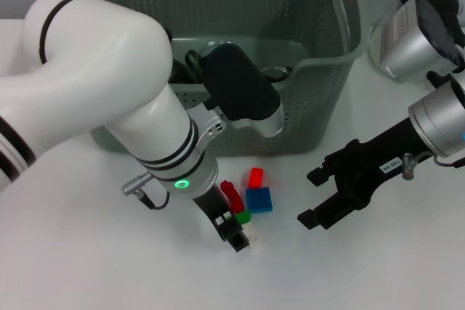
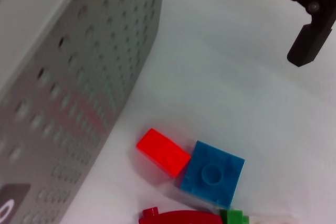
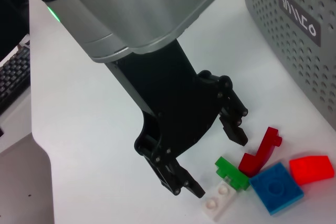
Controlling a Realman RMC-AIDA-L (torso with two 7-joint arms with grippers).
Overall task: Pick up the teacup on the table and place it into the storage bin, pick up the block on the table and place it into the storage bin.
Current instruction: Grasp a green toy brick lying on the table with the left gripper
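Left end effector (image 1: 231,217), fingers apart beside the bin (image 1: 320,78), straddles clustered blocks (image 1: 259,200); closing may scatter them.

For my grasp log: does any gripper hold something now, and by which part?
Nothing is held. The left gripper is open above the blocks; the right gripper is open beside them.

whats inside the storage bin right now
Little shows inside the storage bin: perforated grey-green walls and a rounded metallic rim-like shape by the near wall. The left arm covers much of the interior, so the teacup cannot be confirmed.
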